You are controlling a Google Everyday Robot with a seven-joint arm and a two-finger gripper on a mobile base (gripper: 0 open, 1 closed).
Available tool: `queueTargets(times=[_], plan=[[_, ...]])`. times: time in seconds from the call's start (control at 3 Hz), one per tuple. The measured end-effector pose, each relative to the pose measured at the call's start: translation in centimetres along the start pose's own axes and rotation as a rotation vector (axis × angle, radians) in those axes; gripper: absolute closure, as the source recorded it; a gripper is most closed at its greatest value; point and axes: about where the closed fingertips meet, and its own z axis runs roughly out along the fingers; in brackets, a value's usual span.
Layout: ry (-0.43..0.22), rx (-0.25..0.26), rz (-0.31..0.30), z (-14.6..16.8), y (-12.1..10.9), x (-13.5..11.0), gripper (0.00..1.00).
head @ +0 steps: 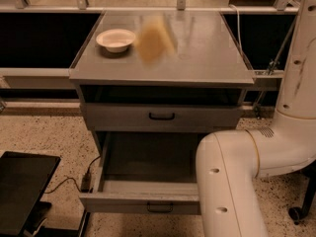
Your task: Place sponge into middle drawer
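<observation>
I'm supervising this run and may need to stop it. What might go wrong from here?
The sponge is a blur over the cabinet top, not above the open drawer; already let go, it will likely land beside the bowl. The pincer is not in view, but it has opened. The arm, crowding the drawer's front, might bump it.

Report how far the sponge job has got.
Done: a drawer stands pulled out, empty. Under way: the sponge shows blurred over the cabinet top, beside the white bowl; the tool is out of view. Left: getting the sponge into the drawer.
</observation>
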Motion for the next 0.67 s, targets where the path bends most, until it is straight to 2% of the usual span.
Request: queueTargets(times=[0.33,0.67], plan=[[0.0,0.0,0.0,0.0,0.0,0.0,0.0],[0.0,0.0,0.0,0.0,0.0,0.0,0.0]])
